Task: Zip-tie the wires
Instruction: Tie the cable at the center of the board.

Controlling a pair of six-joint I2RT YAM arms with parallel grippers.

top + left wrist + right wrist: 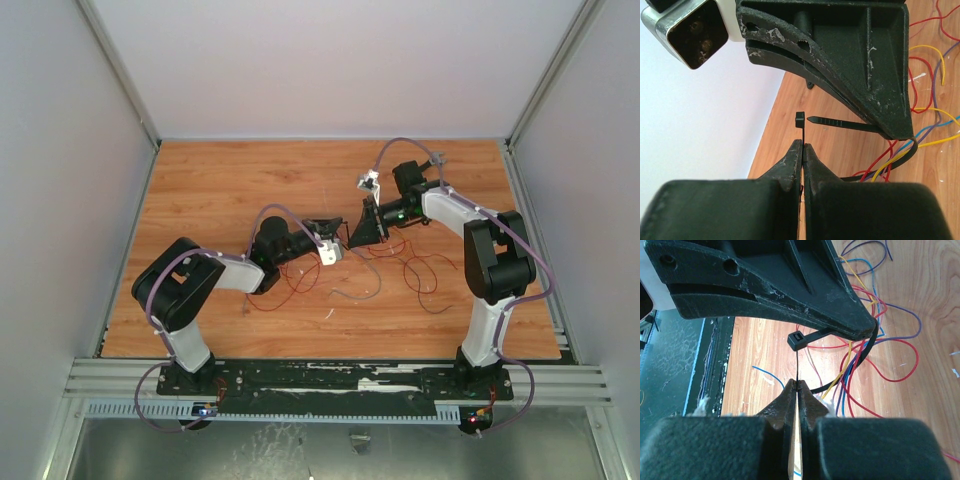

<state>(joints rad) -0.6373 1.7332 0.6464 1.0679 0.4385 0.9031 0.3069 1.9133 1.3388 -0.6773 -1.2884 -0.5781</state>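
Note:
The black zip tie [800, 120] hangs between my two grippers at the table's middle. My left gripper [803, 146] is shut on the strip just below its square head. My right gripper [797, 384] is shut on the tail. The pointed tail tip sits right beside the head, in line with it. The strip loops around a bunch of the wires [855, 365], which are red, yellow, blue and purple. The rest of the wires [420, 270] lie spread on the wood to the left and right. In the top view, the left gripper [335, 232] and the right gripper [358, 230] meet tip to tip.
A grey strand [365, 292] and small white scraps [328, 313] lie on the wooden table [220, 190] in front of the grippers. Grey walls enclose the left, right and back. A metal rail [330, 380] carries the arm bases at the near edge.

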